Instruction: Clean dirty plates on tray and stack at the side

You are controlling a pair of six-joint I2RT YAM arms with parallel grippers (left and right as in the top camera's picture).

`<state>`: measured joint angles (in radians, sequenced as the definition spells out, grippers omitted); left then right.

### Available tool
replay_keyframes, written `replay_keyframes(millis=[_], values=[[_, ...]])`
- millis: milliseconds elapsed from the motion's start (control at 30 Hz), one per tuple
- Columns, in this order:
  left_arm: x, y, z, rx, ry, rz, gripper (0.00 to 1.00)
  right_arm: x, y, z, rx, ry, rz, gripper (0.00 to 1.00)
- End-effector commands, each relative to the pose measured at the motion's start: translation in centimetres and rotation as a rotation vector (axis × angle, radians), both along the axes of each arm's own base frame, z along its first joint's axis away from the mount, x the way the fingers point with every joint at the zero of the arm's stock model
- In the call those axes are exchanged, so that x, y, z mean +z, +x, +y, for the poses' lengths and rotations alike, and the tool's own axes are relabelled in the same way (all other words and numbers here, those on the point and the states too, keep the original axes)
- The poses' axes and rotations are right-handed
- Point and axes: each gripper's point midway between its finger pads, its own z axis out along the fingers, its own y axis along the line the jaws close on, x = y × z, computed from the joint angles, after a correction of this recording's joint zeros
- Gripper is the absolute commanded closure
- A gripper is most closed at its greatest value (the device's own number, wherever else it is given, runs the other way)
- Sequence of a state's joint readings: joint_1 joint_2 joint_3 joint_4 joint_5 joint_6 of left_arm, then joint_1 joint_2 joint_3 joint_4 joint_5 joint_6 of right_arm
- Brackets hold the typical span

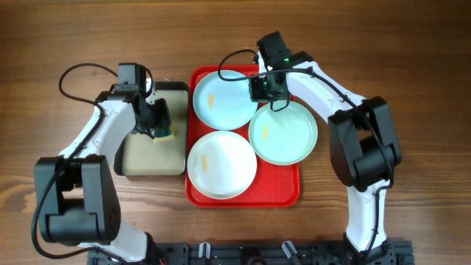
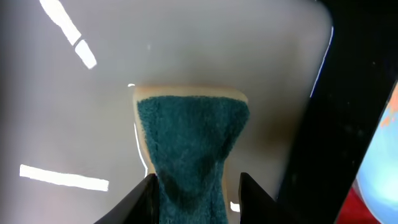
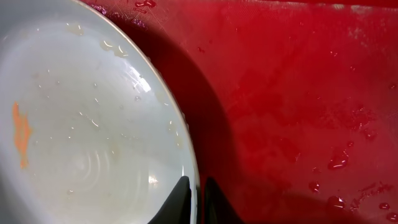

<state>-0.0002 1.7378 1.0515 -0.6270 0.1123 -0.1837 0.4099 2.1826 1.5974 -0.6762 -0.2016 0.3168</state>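
Note:
The red tray [image 1: 291, 188] holds three plates: a pale blue plate [image 1: 224, 98] at the back, an aqua-teal plate [image 1: 283, 132] on the right and a white plate [image 1: 222, 165] at the front. The back and right plates carry orange smears. My right gripper [image 1: 266, 88] is shut on the right rim of the back plate [image 3: 81, 137], one finger inside the rim and one outside [image 3: 198, 199], over the wet tray floor [image 3: 298, 93]. My left gripper [image 1: 158, 124] is over the beige tray, part open around a sponge [image 2: 189, 143] with a teal top and yellow base, its fingers [image 2: 196, 199] on either side.
A smaller black-rimmed beige tray [image 1: 143, 158] lies left of the red tray, its rim [image 2: 336, 124] close to the sponge. Bare wooden table [image 1: 412, 59] surrounds both trays. Both arm bases stand at the front edge.

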Motion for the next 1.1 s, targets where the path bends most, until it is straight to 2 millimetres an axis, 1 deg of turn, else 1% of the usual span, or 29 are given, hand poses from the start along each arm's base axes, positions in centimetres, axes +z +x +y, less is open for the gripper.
replay_keyframes(millis=[0,67,167,233,300,367,400,433,500,567,600,633,733,767,833,900,1000,1067], values=[[-0.9,-0.6,-0.4,-0.032,-0.010,0.018,0.62,-0.7,-0.5,0.3,0.008,0.001,0.021,0.90],[-1.7,-1.1,-0.2,-0.028,0.004,0.024,0.62,-0.7,-0.5,0.2,0.008,0.000,0.021,0.91],[-2.3,-1.3,-0.2,-0.028,0.004,0.017,0.62,-0.7,-0.5,0.2,0.008,0.000,0.021,0.90],[-2.2,-0.9,-0.2,-0.028,0.004,0.000,0.69,-0.7,-0.6,0.3,0.009,0.001,0.022,0.90],[-2.2,-0.8,-0.2,-0.027,0.004,-0.004,0.79,-0.7,-0.6,0.2,0.009,-0.001,0.023,0.91],[-2.2,-0.8,-0.2,-0.028,0.005,-0.005,0.92,-0.7,-0.7,0.2,0.011,-0.002,0.026,0.91],[-2.0,-0.7,0.0,-0.023,0.015,-0.010,0.96,-0.8,-0.7,0.2,0.011,-0.003,0.026,0.91],[-1.7,-0.5,0.1,-0.023,0.019,-0.018,0.96,-0.8,-0.6,0.1,0.011,-0.003,0.025,0.91],[0.0,0.3,0.2,-0.020,0.026,-0.073,0.96,-0.8,-0.7,0.1,0.010,-0.003,0.028,0.91],[3.3,1.3,0.2,-0.019,0.027,-0.169,0.96,-0.8,-0.8,0.1,0.010,-0.007,0.034,0.91],[5.7,1.7,0.2,-0.018,0.027,-0.240,0.96,-0.8,-0.9,0.0,0.011,-0.008,0.037,0.91],[8.7,1.8,0.2,-0.017,0.028,-0.324,0.96,-0.8,-0.9,0.0,0.010,-0.008,0.037,0.90],[14.5,1.3,0.4,-0.061,0.068,-0.495,0.96,-0.8,-0.8,0.1,0.010,-0.007,0.034,0.91],[15.8,1.0,0.8,-0.064,0.097,-0.532,0.96,-0.8,-0.8,0.1,0.010,-0.007,0.034,0.91],[17.8,0.1,1.5,-0.038,0.137,-0.581,0.96,-0.8,-0.8,0.0,0.010,-0.007,0.034,0.90],[19.1,-0.8,1.5,-0.026,0.130,-0.608,0.96,-0.8,-0.8,0.0,0.009,-0.011,0.033,0.91],[19.7,-1.2,1.5,-0.025,0.131,-0.623,0.96,-0.8,-0.8,0.0,0.009,-0.010,0.033,0.90],[19.0,-1.0,1.5,-0.026,0.130,-0.602,0.96,-0.8,-0.8,0.0,0.009,-0.010,0.034,0.91]])
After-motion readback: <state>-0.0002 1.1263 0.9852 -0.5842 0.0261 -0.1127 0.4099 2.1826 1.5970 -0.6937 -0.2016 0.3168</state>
